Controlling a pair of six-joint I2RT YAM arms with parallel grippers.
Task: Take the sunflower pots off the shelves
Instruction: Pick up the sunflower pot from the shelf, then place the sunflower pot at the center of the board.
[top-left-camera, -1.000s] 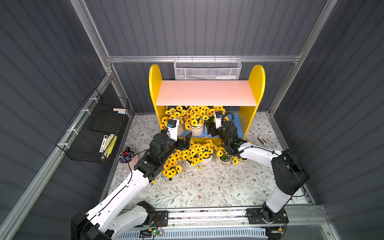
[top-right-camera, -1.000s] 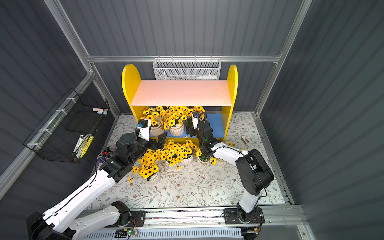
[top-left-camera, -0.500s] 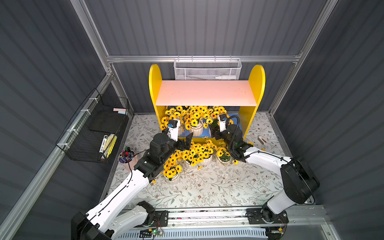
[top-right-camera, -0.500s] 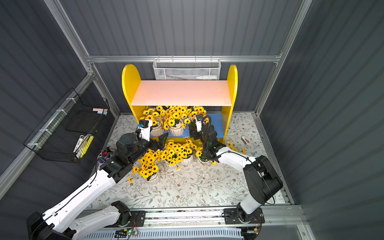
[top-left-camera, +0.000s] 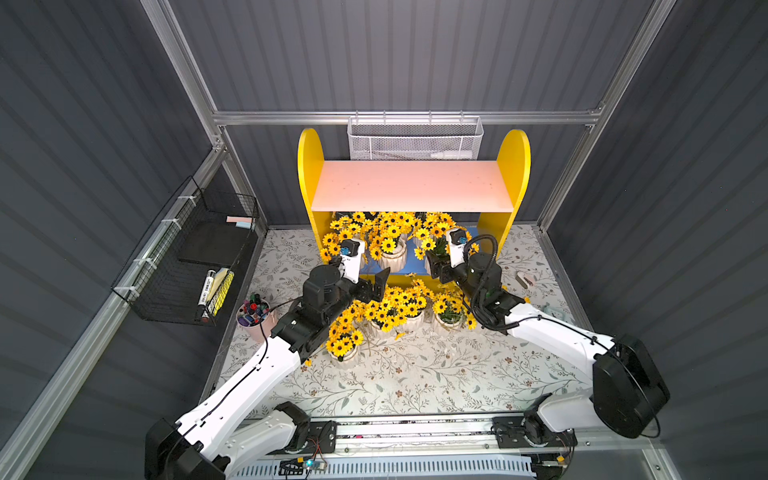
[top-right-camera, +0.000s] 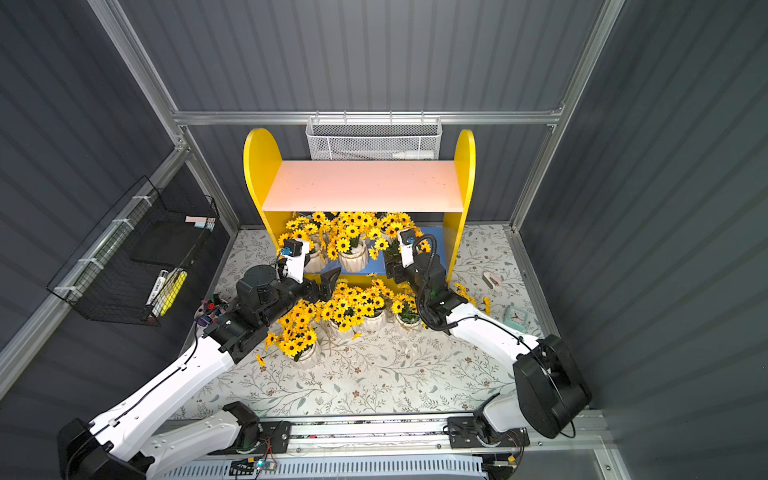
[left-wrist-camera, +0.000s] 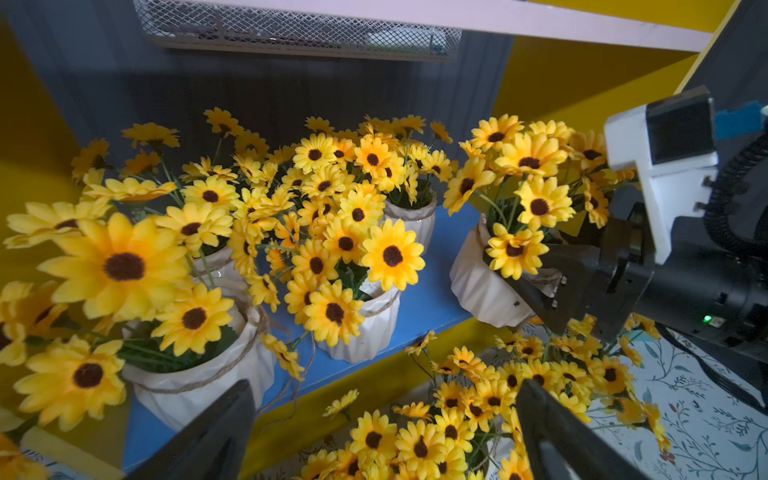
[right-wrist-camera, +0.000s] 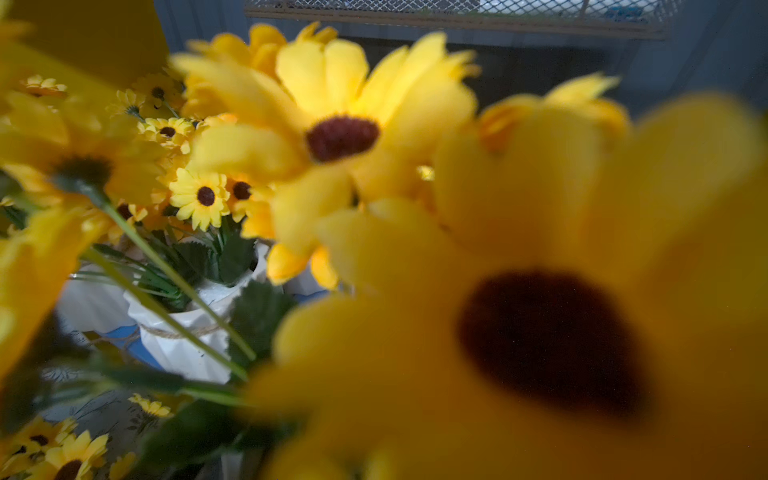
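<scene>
Backed right gripper (left-wrist-camera: 536, 282) out to the blue lower board's (left-wrist-camera: 430, 293) front right corner, clamped on a tilted sunflower pot (left-wrist-camera: 478, 282). Held left gripper (left-wrist-camera: 384, 388) wide open, empty. Still had more pots to clear.

Left tool (left-wrist-camera: 384, 390), reaching forward, gapes wide and empty; right tool (left-wrist-camera: 540, 278) clamps a sunflower pot (left-wrist-camera: 473, 282).

No text can be read; the marker (top-left-camera: 206, 287) in the wire basket (top-left-camera: 166, 291) perhaps bears print, too small.
</scene>
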